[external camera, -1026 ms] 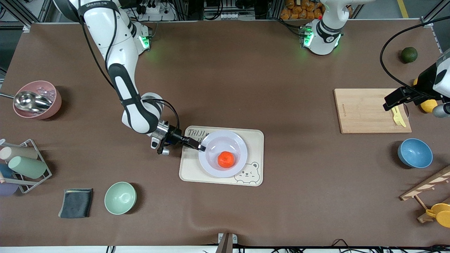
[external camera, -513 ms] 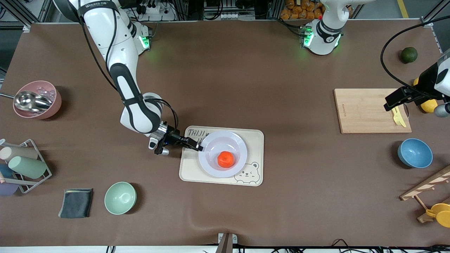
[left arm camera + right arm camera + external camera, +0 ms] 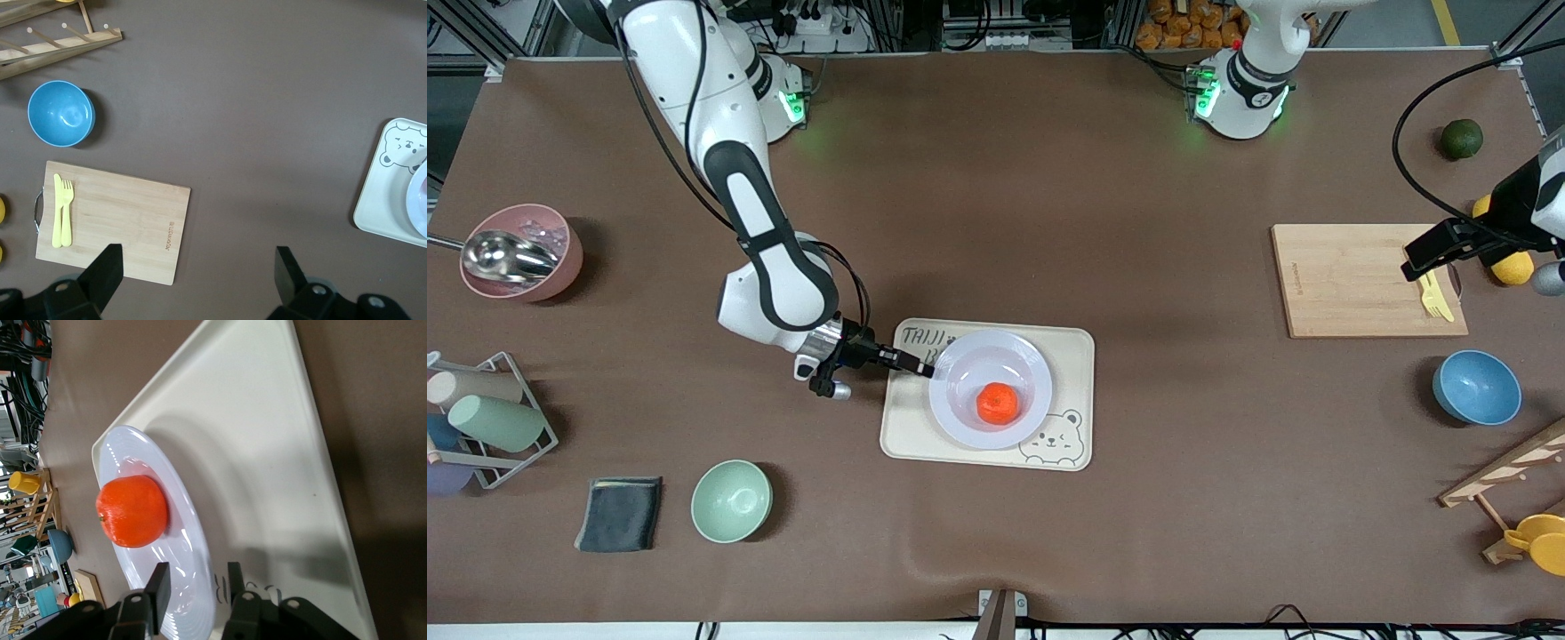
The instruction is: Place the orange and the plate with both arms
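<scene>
The orange lies in the sunken centre of the pale plate, which rests on the cream bear tray. My right gripper is low at the plate's rim on the side toward the right arm's end of the table. In the right wrist view the right gripper is open, with one finger on each side of the plate's rim and a gap showing; the orange lies past it. My left gripper is open and empty, up over the wooden cutting board, and also shows in the left wrist view.
A cutting board with a yellow fork, a lemon, a dark green fruit and a blue bowl are at the left arm's end. A mint bowl, dark cloth and pink bowl are at the right arm's end.
The right arm's wrist has swung toward its end of the table and its fingertips have drawn back slightly along the plate's rim. Plate and orange have not moved. The left gripper barely shifted.
</scene>
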Robot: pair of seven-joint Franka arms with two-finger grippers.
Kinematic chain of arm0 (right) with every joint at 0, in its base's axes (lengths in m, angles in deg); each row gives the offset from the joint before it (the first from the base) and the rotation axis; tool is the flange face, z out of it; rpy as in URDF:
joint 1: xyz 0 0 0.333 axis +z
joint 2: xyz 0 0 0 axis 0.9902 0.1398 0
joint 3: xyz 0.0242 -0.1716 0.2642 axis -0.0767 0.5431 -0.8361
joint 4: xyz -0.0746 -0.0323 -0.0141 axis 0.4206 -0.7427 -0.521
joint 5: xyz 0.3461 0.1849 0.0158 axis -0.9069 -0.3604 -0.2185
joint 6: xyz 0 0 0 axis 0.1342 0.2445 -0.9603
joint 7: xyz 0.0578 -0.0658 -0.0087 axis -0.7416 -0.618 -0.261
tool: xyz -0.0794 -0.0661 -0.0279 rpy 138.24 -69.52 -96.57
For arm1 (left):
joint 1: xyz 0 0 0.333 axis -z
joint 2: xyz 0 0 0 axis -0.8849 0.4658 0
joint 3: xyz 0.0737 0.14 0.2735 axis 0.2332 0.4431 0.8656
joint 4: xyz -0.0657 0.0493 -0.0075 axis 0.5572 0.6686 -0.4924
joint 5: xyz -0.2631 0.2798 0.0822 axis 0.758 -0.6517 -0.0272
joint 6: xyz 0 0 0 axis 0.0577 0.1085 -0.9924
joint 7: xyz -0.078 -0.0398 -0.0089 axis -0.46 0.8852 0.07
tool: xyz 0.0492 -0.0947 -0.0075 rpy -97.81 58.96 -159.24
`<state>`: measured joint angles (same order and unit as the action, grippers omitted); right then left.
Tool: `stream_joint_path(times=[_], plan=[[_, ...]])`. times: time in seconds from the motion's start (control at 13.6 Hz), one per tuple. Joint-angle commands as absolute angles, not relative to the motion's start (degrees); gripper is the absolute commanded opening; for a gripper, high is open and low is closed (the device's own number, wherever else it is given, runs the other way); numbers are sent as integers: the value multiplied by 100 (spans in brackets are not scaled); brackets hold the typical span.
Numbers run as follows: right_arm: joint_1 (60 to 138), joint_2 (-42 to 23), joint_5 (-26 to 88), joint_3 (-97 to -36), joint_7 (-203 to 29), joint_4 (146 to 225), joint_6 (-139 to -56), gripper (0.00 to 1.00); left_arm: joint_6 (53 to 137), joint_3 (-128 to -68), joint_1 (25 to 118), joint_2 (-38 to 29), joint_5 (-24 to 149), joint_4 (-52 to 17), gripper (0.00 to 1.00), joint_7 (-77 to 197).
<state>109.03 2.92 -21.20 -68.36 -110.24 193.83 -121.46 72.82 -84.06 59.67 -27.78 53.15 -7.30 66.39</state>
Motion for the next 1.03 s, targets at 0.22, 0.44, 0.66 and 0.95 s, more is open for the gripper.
stream_joint_path(times=[0.22,0.44,0.66,0.95], plan=[[10386,-363,-390,-6888,-9757,19592,-11532,84,7165,-8384,5925,-2890,5334,-665,100,6455],[9570,-636,887,-6888,-9375,19531,-10381,89,7024,-8375,5925,-2899,5334,-647,100,6419],[9103,-769,1923,-6888,-9375,19329,-9904,100,7024,-8340,5925,-2891,5325,-629,100,6402],[8304,-813,3094,-6897,-9410,18846,-8808,100,7006,-8340,5907,-2899,5334,-629,100,6402]])
